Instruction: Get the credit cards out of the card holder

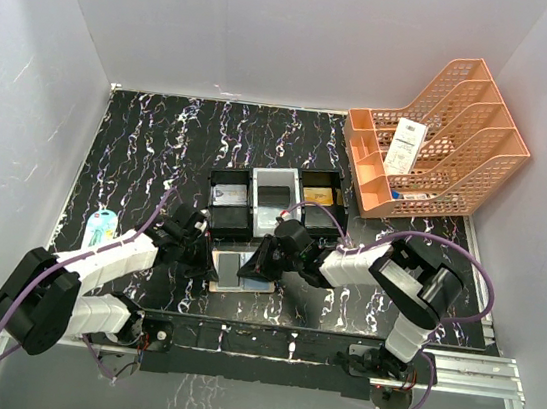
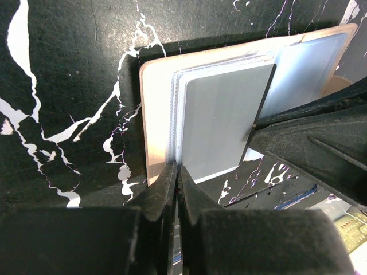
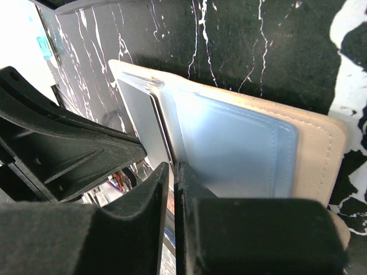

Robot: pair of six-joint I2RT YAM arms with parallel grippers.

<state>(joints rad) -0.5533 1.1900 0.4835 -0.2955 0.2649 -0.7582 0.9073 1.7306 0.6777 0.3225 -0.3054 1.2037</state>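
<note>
**A:** What could go wrong here?

**B:** The left end effector [image 2: 176, 172] is clenched on the edge of the open tan card holder [image 2: 153, 126], near 6 o'clock on the desk [image 1: 151, 138]. The right end effector [image 3: 171, 172] is clenched on a silvery grey card [image 2: 223, 120]. If the left grip slips, the holder likely drags along.

**A:** And the surroundings?

**B:** A black, white-veined desk. A three-compartment tray [image 1: 251, 207] sits at 12 o'clock of the holder, an orange file rack [image 1: 464, 139] at 2 o'clock. White walls [image 1: 277, 23] enclose everything.

card holder [image 1: 230, 272] hemmed by left hand [image 1: 211, 251], right hand [image 1: 259, 261] — tray [image 1: 252, 200] just behind
</note>
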